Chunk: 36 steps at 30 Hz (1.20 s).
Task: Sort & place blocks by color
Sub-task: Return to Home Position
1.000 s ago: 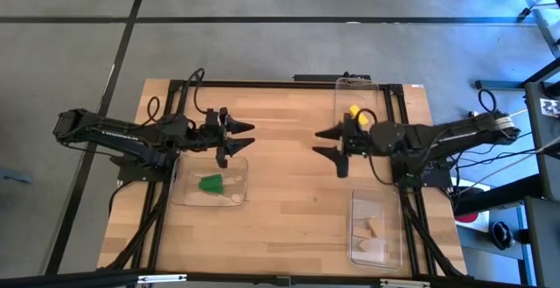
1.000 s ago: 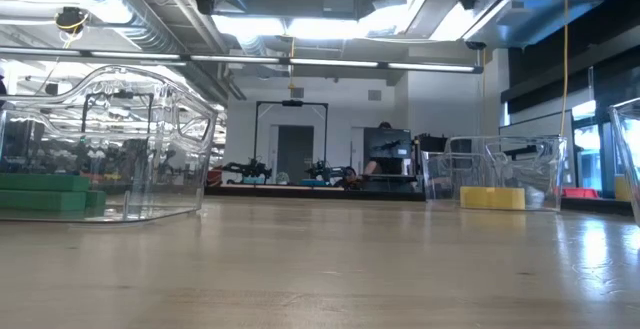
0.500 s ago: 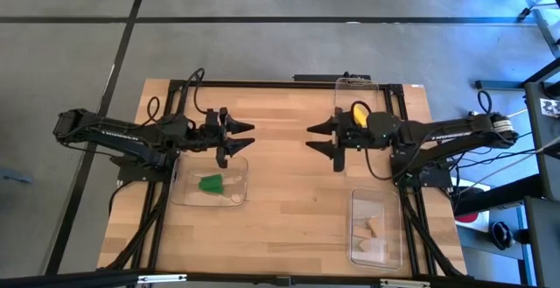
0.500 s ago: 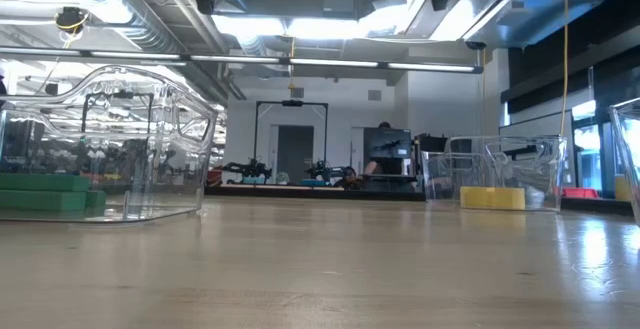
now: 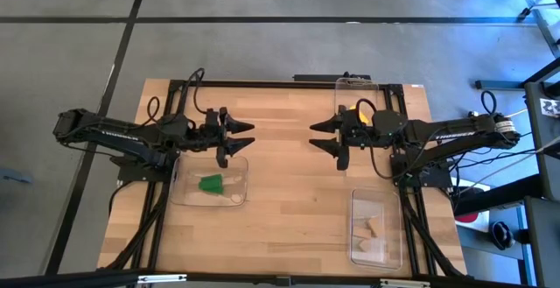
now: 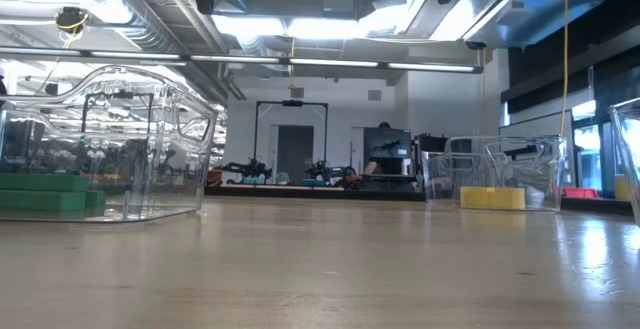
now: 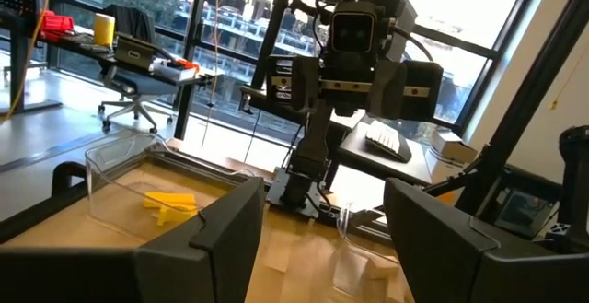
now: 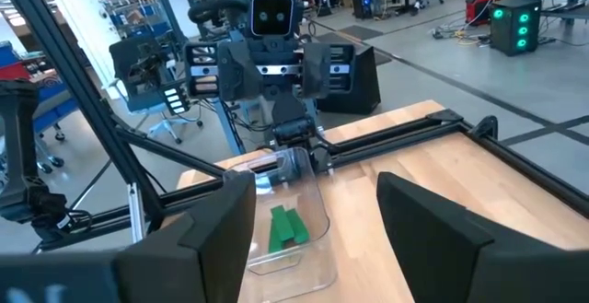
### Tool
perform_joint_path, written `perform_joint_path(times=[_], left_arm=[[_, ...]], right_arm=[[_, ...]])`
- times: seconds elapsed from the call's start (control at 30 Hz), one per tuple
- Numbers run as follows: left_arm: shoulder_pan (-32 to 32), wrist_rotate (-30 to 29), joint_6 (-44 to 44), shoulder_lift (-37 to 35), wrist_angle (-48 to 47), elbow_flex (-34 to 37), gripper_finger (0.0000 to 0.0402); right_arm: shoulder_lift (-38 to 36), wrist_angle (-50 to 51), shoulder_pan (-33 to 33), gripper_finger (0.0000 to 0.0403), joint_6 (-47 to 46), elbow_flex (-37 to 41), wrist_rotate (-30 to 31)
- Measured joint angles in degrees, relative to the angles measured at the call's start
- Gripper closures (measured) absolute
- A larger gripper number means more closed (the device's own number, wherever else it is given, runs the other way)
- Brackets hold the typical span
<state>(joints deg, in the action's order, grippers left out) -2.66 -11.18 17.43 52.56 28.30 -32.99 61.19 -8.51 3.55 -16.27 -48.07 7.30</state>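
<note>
We are finding the blocks already sorted. The green blocks (image 5: 210, 183) are lying in the clear tray (image 5: 243, 192) under the left arm. The yellow blocks (image 7: 169, 202) are sitting in the far right tray (image 5: 359, 81), half hidden from above by the right arm. The tan blocks (image 5: 371, 228) are resting in the near right tray (image 5: 353, 235). Nothing loose is showing on the table (image 5: 289, 209).

The left gripper (image 5: 238, 144) and the right gripper (image 5: 327, 144) are facing each other over the middle of the table, well apart, both with fingers part open and carrying nothing.

We are judging that only the retreat home is left. To do it well, we are wanting each arm drawn back along its own side with the wrist held above the tray rims, since each gripper is hanging close by a tray.

As for writing, we are making out faint pale lettering along the left arm's link (image 5: 114, 133), too small to read. We are finding no legible brand or label elsewhere.
</note>
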Motion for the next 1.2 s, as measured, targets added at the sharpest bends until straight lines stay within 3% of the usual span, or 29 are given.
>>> perform_joint_path(times=[0.23, 0.53, 1.2], left_arm=[[-0.02, -0.26, -0.06, -2.15, -0.28, 0.02, 0.0213], [0.02, 0.0, -1.52, -11.3, -12.73, 0.02, 0.0389], [0.0, 3.36, -6.01, -27.04, -28.82, 0.37, 0.0401]], right_arm=[[0.0, 0.54, 0.0, 0.0171, -0.13, 0.0, -0.01], [0.0, 0.57, 0.0, 0.0171, -0.04, 0.0, -0.04], [0.0, 0.2, 0.01, 0.0171, 0.07, -0.02, 0.12]])
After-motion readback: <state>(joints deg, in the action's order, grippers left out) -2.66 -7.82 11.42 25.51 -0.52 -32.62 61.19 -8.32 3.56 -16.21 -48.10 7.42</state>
